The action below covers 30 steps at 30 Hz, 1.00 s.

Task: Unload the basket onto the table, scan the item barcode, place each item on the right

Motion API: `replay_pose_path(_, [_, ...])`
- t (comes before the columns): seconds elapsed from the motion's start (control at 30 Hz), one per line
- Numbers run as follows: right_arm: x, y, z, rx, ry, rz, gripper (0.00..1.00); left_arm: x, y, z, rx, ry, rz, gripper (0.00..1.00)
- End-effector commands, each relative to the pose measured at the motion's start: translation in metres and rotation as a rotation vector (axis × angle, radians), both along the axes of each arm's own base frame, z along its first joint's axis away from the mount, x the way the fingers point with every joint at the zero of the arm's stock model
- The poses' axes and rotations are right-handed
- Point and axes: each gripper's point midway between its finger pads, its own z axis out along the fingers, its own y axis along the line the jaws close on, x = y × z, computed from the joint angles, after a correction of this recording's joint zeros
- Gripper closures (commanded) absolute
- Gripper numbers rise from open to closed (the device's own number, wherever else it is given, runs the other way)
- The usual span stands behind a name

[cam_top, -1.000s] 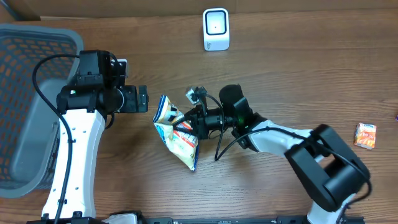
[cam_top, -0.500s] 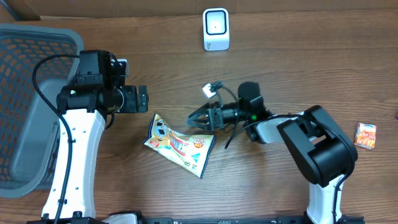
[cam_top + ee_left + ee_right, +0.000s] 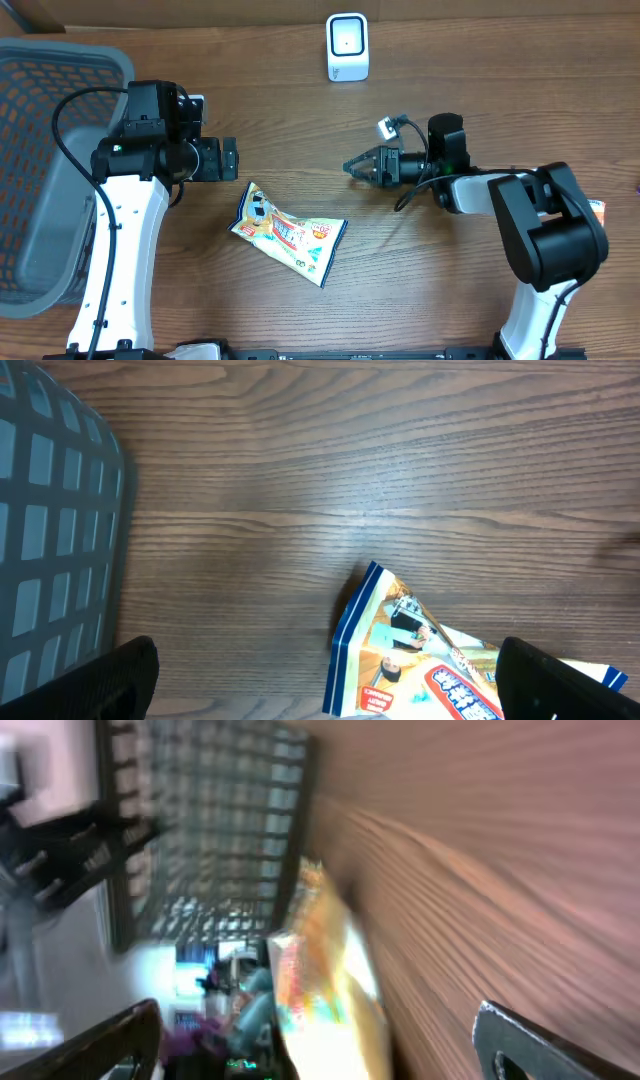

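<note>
1. While the brown wood-grain surface (image 3: 500, 90) carries everything, a grey plastic mesh basket (image 3: 55, 220) hogs its left edge.
2. Yellow-and-blue crinkly snack bag (image 3: 285, 232) lies flat on the surface, between both arms, nobody touching it.
3. White boxy scanner (image 3: 347, 46) stands at the far edge.
4. Left fingers (image 3: 100, 690): spread wide, empty, near the bag's basket-side end.
5. Right fingers (image 3: 560, 1055): also gaping, empty, well right of the bag.

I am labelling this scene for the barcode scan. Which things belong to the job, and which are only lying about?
Job: snack bag, lying flat; white scanner at the far edge.
Lying about: grey basket at the left; small orange packet at the right edge.
</note>
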Motion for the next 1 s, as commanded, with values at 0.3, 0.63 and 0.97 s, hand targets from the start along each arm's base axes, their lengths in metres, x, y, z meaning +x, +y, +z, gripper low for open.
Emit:
replay_pose_path(0.3, [-0.060, -0.011, -0.090, -0.577, 0.296, -0.132, 0.00, 0.000, 0.002, 0.004, 0.002, -0.011, 0.014, 0.00])
replay_pose_path(0.63, [-0.117, 0.079, -0.087, -0.542, 0.275, -0.003, 0.00, 0.000, 0.002, 0.004, 0.002, -0.011, 0.015, 0.00])
replay_pose_path(0.97, [-0.139, 0.096, -0.089, -0.544, 0.251, 0.060, 0.95, 0.000, 0.002, 0.004, 0.002, -0.011, 0.015, 0.00])
